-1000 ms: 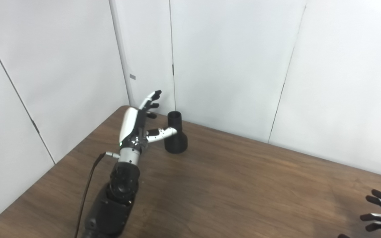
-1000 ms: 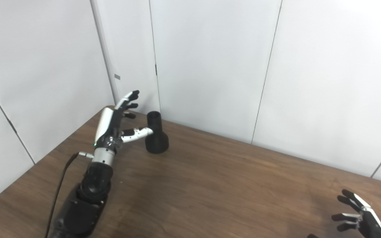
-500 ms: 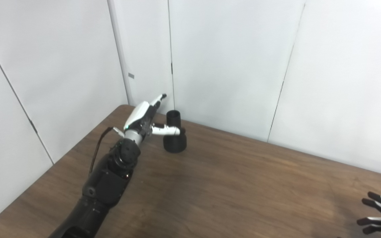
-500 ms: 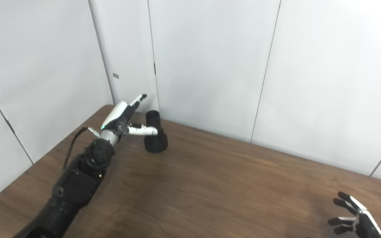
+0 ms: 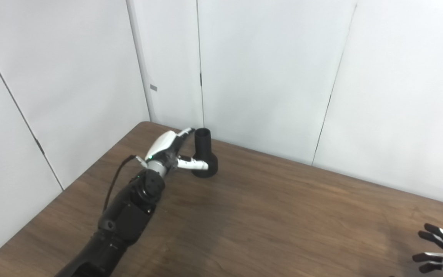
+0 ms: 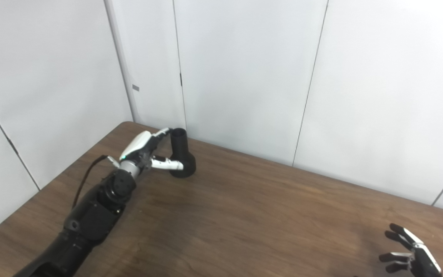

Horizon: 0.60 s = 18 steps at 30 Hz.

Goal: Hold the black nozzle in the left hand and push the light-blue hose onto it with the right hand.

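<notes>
The black nozzle stands upright near the table's far left corner, narrow neck up and wide base down. My left hand reaches it from the left, open, with the thumb lying across the front of the base and the fingers stretched toward the neck. Whether they touch it I cannot tell. My right hand hovers open at the bottom right corner, fingers spread, far from the nozzle. No light-blue hose shows in either view.
The brown wooden table runs up to white wall panels close behind the nozzle. A black cable trails along my left forearm. The table's left edge lies near that arm.
My left hand has dropped and stretched forward to the nozzle, its thumb now low across the base and fingers beside the neck. My right hand has shifted slightly at the bottom right corner.
</notes>
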{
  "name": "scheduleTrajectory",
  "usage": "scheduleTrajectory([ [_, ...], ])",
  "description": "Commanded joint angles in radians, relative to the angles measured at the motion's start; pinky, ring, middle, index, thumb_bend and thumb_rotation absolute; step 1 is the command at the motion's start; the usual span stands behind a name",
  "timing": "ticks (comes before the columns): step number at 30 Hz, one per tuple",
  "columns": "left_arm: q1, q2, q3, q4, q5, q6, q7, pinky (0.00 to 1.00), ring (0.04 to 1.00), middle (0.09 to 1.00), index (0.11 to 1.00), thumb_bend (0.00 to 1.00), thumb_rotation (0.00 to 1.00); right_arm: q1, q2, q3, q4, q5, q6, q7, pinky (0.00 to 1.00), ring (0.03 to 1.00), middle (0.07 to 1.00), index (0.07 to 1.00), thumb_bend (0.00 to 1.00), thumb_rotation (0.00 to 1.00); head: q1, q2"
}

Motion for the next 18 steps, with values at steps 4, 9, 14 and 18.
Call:
scheduleTrajectory([
  [4,-0.053,0.006,-0.009,0.040,0.008,-0.020,0.027,0.83,0.983,0.942,0.933,1.00,0.35,-0.010,-0.003,-0.010,-0.029,0.013,-0.010,0.000,0.42,0.540,0.752,0.786,0.72,0.00,-0.001,0.004],
  [9,-0.047,-0.008,-0.019,0.074,0.008,-0.064,0.046,0.82,0.969,0.935,0.911,1.00,0.33,-0.007,-0.003,-0.014,-0.028,0.020,-0.007,0.004,0.43,0.552,0.762,0.794,0.72,0.00,-0.003,0.009],
  [14,-0.045,-0.014,-0.042,0.097,0.013,-0.084,0.048,0.86,0.958,0.916,0.897,1.00,0.35,-0.003,-0.006,-0.013,-0.040,0.084,0.004,0.038,0.43,0.578,0.794,0.814,0.70,0.00,-0.005,0.014],
  [18,-0.048,-0.023,-0.055,0.115,0.019,-0.083,0.056,0.86,0.959,0.908,0.896,1.00,0.37,0.001,-0.007,-0.015,-0.062,0.119,0.023,0.064,0.43,0.586,0.807,0.820,0.69,0.00,-0.005,0.018],
])
